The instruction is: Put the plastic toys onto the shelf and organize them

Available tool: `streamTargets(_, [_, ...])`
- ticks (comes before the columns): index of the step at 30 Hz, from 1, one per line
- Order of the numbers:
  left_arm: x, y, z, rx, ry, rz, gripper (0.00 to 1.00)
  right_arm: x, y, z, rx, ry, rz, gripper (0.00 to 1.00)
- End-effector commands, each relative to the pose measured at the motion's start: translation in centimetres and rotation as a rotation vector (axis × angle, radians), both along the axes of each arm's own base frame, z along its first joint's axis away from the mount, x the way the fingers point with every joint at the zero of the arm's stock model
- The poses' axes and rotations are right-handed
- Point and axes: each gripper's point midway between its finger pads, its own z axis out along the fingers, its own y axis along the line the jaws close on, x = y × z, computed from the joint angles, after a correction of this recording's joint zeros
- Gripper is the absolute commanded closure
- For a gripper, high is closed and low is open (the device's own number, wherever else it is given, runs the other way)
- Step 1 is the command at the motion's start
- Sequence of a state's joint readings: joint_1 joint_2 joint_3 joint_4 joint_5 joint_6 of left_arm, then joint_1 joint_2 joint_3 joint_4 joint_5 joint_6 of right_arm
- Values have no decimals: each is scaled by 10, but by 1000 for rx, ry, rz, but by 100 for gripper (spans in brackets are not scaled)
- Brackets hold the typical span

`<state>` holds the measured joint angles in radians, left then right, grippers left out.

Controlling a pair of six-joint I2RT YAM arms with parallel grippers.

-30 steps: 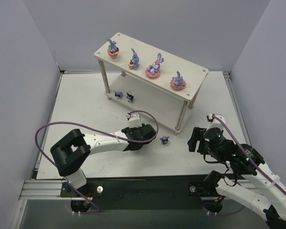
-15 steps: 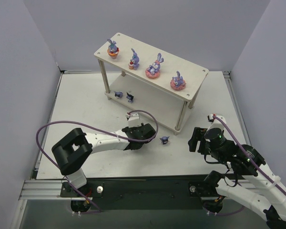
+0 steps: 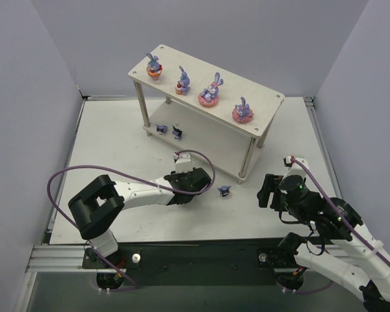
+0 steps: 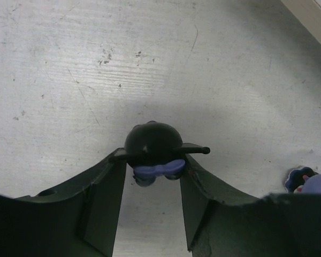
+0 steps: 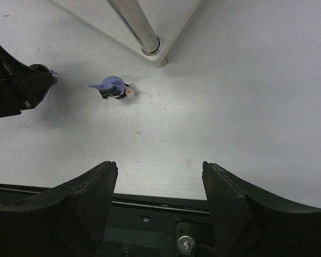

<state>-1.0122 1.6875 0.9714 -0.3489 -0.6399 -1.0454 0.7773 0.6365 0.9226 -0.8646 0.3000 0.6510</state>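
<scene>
Ears of dark blue figure (image 4: 154, 140) crosswise, finger to finger, in clenched left tool (image 4: 154, 159).

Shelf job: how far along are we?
Done: four rabbits on the top tier of the shelf, two blue figures on its lower tier. In hand: the left hand pinches a third blue figure at the table. Left: shelve that one, then the fourth blue figure near the front leg. The right hand is open and empty.
</scene>
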Motion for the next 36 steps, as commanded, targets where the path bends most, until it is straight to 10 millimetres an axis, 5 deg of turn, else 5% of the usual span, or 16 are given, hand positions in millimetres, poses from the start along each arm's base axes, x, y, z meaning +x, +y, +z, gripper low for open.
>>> streamTargets(1, [15, -12, 31, -94, -92, -93, 83, -2, -12, -7, -50, 7, -25, 34])
streamTargets(16, [42, -25, 77, -140, -119, -365, 85, 0, -13, -5, -51, 2, -36, 34])
streamTargets(25, [78, -36, 131, -120, -169, -496, 85, 0, -15, -4, -54, -2, -45, 34])
streamTargets(36, [103, -44, 120, -96, -83, -545, 85, 2, -17, -2, -61, -6, -60, 34])
